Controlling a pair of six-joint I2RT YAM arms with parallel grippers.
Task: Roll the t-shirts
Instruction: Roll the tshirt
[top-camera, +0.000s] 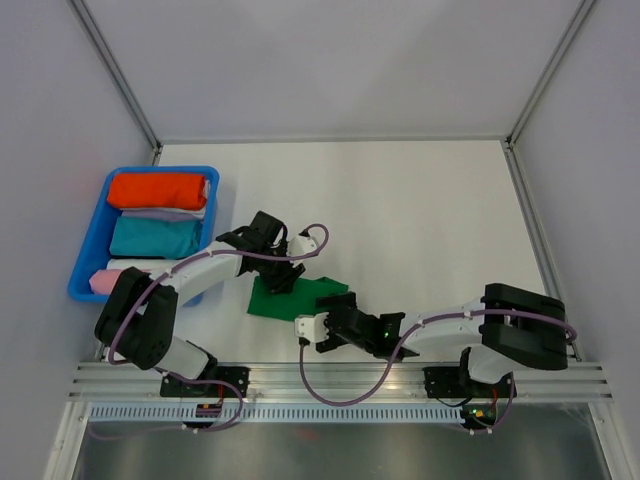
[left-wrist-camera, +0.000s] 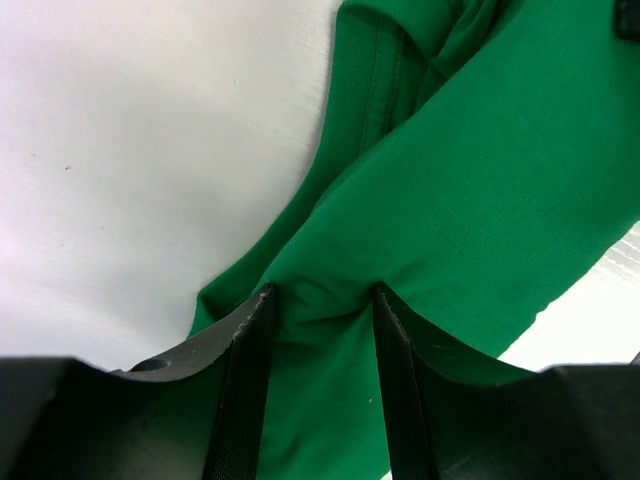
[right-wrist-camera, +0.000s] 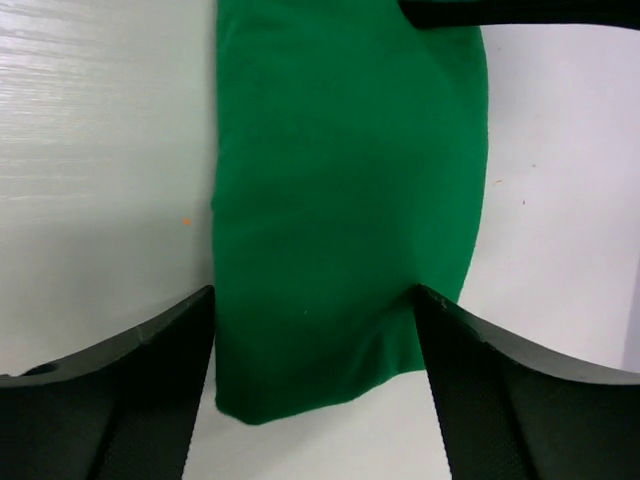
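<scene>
Left pincer is down on the emerald-green t-shirt, but it has no bite yet. In the left wrist view its two dark fingers stand apart with a puckered ridge of green cloth between them, and creases run out from the ridge. From that ridge the cloth spreads up and to the right across the white surface. A stitched hem band shows near the top of that view.

Over to the right pincer, which is spread wide. Its fingers stand one on each side of a narrow, smooth band of the shirt. The cloth lies flat between them and neither pad presses it. The rounded end of that band sits just past the fingertips on the near side. A dark piece of hardware cuts across the top of the right wrist view, and I can't tell which part it is.

From above, the t-shirt is a small folded green patch near the front of the surface, left of centre. The left pincer is at its far left corner and the right pincer at its near right edge. The two arms bend in toward it from either side.

Off to the left sits a blue bin with rolled cloth stacked inside. An orange-red bundle lies at the far end and a teal bundle sits nearer, with paler cloth between them. The bin is well apart from the shirt.
</scene>
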